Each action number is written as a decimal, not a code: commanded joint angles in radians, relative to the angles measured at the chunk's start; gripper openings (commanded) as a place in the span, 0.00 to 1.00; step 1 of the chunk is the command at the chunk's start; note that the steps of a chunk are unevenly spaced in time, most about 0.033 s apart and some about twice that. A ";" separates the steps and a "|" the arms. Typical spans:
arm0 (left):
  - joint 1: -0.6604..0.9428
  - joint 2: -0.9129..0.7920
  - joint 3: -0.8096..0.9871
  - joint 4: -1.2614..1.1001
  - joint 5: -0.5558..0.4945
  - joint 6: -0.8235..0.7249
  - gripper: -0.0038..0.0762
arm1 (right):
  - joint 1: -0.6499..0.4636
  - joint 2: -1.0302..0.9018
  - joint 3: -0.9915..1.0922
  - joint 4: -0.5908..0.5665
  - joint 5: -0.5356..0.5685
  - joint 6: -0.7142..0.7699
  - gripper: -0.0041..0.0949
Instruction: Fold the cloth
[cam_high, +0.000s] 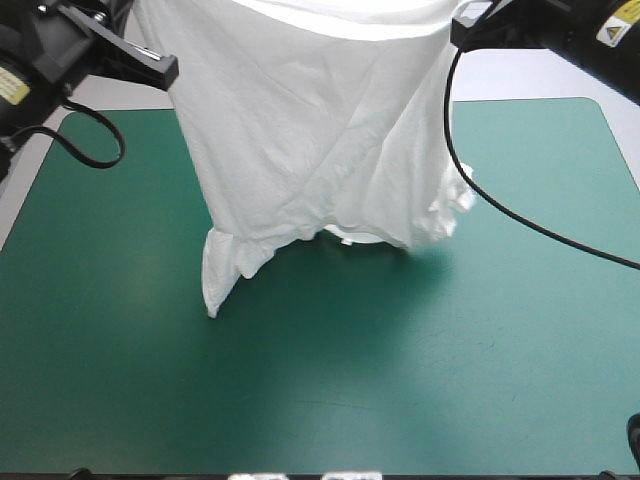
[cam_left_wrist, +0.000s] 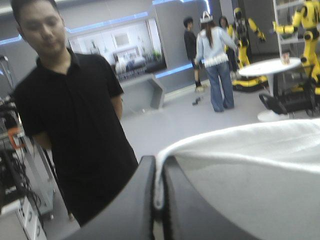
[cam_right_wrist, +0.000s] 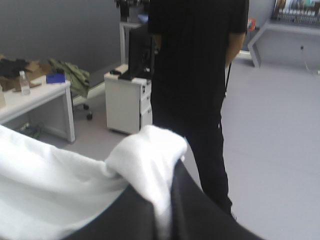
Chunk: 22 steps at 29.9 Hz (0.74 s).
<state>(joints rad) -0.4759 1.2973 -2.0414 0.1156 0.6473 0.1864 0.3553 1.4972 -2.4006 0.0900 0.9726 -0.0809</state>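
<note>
Across the upper half of the high view, the T-shirt (cam_high: 320, 130) was held raised over the table (cam_high: 420, 380), pinched by the nearly closed left gripper (cam_left_wrist: 159, 200) and right gripper (cam_right_wrist: 162, 215); no fold was judged made yet.

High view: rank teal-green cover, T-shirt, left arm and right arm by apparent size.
1. teal-green cover: largest, even partly hidden.
2. T-shirt: hanging over the table, nearer the camera, which may inflate it.
3. left arm and right arm: both cropped by the frame and look alike, so not ranked.
</note>
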 joint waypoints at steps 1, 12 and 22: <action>0.001 -0.031 -0.103 0.009 -0.148 0.006 0.04 | -0.007 -0.061 -0.066 -0.005 -0.153 0.002 0.02; 0.001 -0.033 -0.216 0.009 -0.153 0.005 0.04 | -0.007 -0.168 -0.079 -0.005 -0.167 -0.021 0.02; 0.001 0.040 -0.216 0.037 -0.190 -0.019 0.04 | -0.007 -0.123 -0.073 -0.053 -0.166 -0.008 0.02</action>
<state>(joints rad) -0.4759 1.3142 -2.2360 0.1237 0.5642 0.1819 0.3553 1.3593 -2.4611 0.0858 0.8941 -0.0925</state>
